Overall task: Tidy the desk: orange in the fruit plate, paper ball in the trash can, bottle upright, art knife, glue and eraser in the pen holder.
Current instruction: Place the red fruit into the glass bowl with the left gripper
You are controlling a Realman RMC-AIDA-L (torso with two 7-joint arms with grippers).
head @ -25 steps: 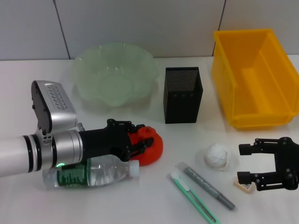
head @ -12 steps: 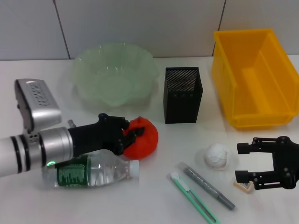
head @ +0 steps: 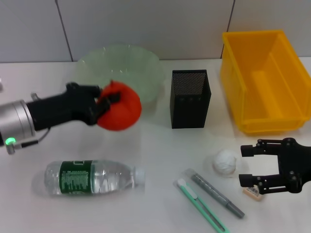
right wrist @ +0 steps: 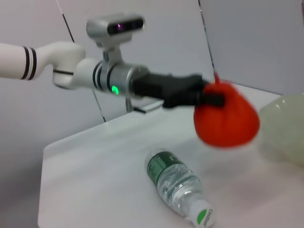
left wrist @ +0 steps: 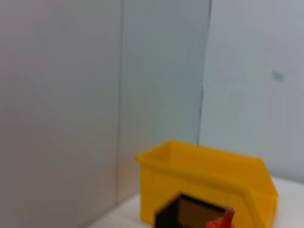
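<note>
Orange round fruit (head: 119,112) now lifted off desk, clenched in left gripper (head: 99,103), near translucent green fruit plate (head: 141,65); drop next. Right gripper (head: 249,165) spread, idle.

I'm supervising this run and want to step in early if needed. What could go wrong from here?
The left gripper holds the orange in the air just short of the fruit plate; released there, it might strike the rim or roll off. The right gripper hangs open over the eraser, close beside the paper ball, so a descent may nudge the ball.
</note>
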